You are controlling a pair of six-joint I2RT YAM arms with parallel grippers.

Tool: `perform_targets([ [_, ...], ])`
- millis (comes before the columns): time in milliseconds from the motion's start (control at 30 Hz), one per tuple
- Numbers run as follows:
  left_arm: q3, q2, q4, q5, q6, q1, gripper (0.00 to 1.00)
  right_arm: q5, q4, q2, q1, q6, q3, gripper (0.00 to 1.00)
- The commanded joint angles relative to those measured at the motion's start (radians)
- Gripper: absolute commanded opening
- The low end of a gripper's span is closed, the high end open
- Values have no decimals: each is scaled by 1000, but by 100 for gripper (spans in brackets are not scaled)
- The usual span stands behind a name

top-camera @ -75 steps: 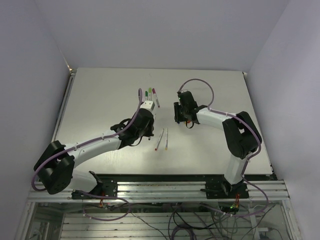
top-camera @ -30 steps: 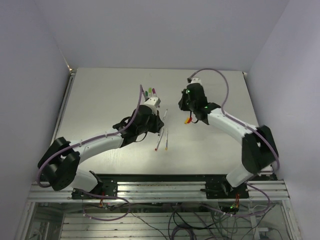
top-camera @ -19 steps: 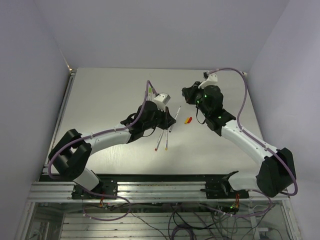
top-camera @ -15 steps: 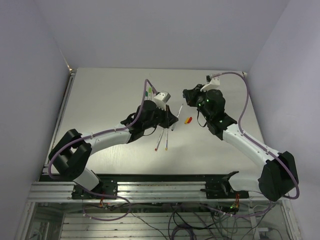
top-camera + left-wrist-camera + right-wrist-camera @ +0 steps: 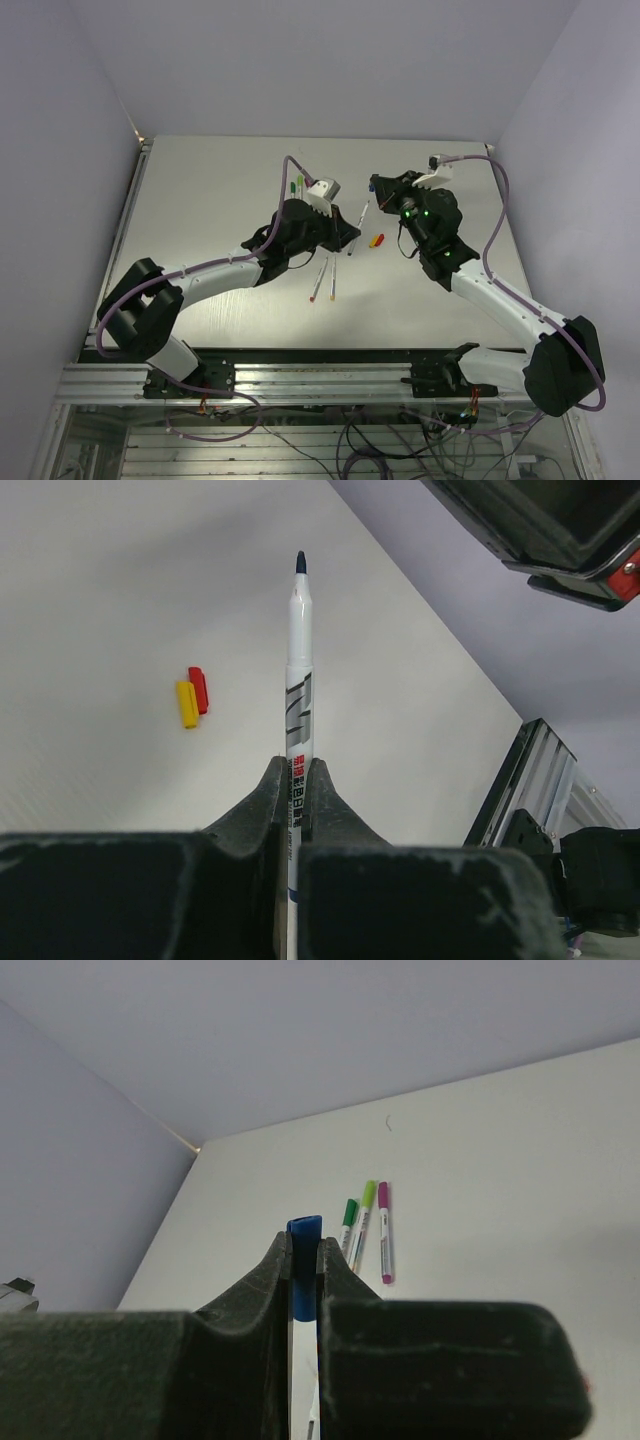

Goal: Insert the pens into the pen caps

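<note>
My left gripper (image 5: 349, 236) is shut on a white pen (image 5: 362, 213) and holds it above the table. In the left wrist view the pen (image 5: 298, 670) sticks out of the gripper (image 5: 297, 772) with its bare dark-blue tip up. My right gripper (image 5: 378, 184) is shut on a blue cap (image 5: 304, 1258), held in the air just right of the pen's tip. A yellow cap (image 5: 186, 704) and a red cap (image 5: 198, 689) lie side by side on the table (image 5: 200, 200); they also show in the top view (image 5: 377, 240). Two uncapped pens (image 5: 325, 280) lie below my left wrist.
Three capped pens, green (image 5: 349, 1214), light green (image 5: 365, 1215) and purple (image 5: 383, 1228), lie together at the back of the table, partly hidden behind my left arm's cable in the top view (image 5: 297, 184). Walls close the table at the back and both sides.
Both grippers rose off the table. The left one carried its pen up and to the right. The right one swung up with the blue cap, close to the pen's tip.
</note>
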Motion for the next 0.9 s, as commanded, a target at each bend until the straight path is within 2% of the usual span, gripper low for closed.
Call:
perform_targets([
  [0,-4,-26,71,-5,-12,-5,7,7,30,-2,-5,18,-4,0],
  [867,-5,-44,86,-64,4,-5,7,-27,19,20,-4,23,-6,0],
])
